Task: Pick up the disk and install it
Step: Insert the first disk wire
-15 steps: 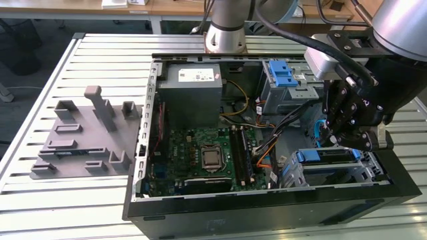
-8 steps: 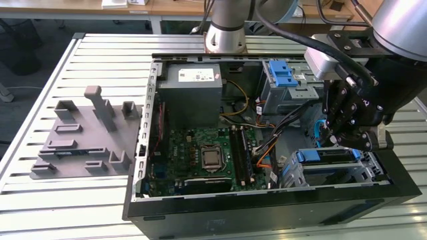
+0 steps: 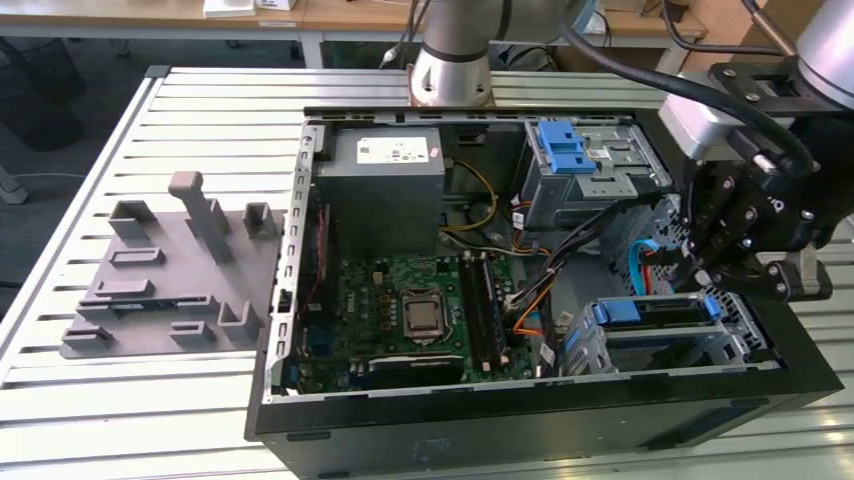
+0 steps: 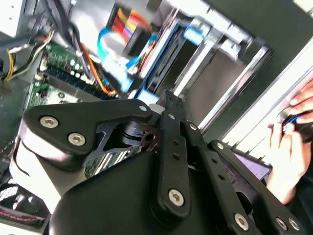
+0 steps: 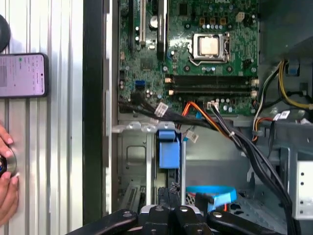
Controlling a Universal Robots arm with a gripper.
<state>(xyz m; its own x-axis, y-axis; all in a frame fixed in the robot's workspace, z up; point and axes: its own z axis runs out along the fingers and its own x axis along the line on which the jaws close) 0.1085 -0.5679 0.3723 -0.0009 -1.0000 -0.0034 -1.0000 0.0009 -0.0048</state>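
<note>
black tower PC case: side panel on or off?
Off. The black tower case lies open; the green motherboard and grey power-supply box show in the exterior view.

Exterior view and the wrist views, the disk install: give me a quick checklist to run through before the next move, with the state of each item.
1. Computer case open on top: ok.
2. Tool lined up with the drive cage and its blue latch: ok.
3. Disk located: cannot tell.
4. Cables clear of the tool: not ok, a light blue cable lies right beside it.
5. Person's hand outside the case: ok, it is on the table.
</note>
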